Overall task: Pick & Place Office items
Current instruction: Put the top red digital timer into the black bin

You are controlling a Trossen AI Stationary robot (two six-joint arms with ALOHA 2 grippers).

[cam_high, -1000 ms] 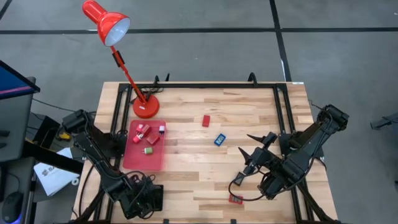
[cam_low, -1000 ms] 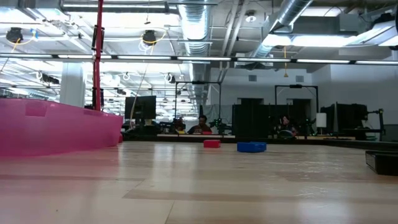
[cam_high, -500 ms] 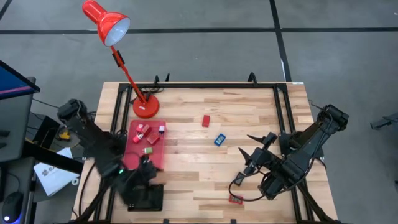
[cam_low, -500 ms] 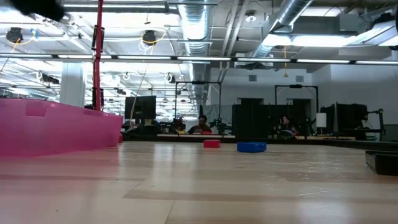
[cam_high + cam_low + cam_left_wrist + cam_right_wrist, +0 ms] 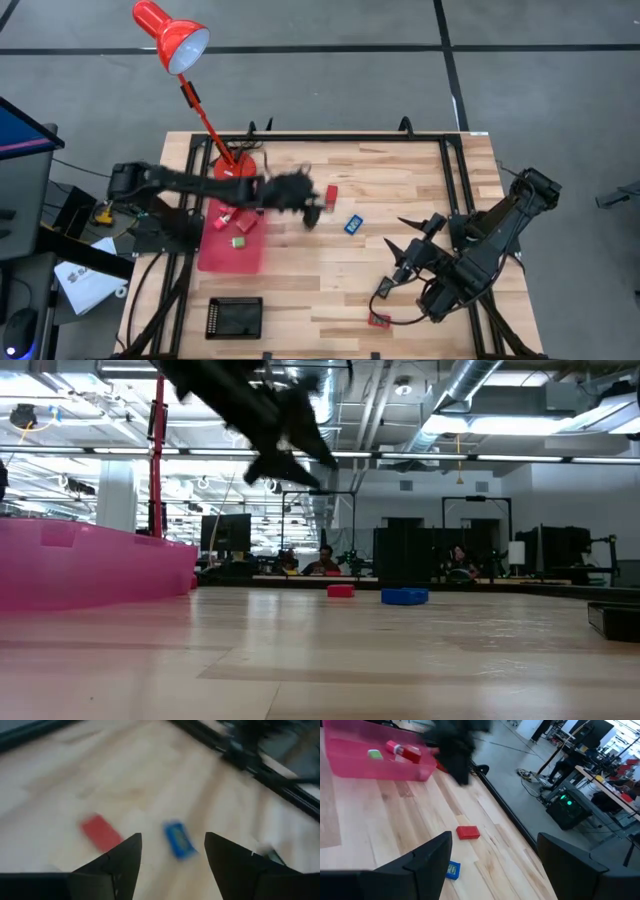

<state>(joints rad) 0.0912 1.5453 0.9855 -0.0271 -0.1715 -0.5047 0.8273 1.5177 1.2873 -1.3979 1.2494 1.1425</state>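
Items (image 5: pixel 240 222) lie partly in my pink tray (image 5: pixel 215 258); red pieces (image 5: pixel 331 193) and blue piece (image 5: pixel 353 224) wait on the counter (image 5: pixel 330 290). My left tool (image 5: pixel 312 205) looks spread and empty, right tool (image 5: pixel 408 245) spread.

The bench (image 5: pixel 400 175) is pale, streaked wood in a black frame. On it lie 2 red blocks, 1 blue block and 1 small black one — the tray (image 5: pixel 232 258) is translucent pink. The lamp (image 5: pixel 170 35) is bright red, and both arms are black.
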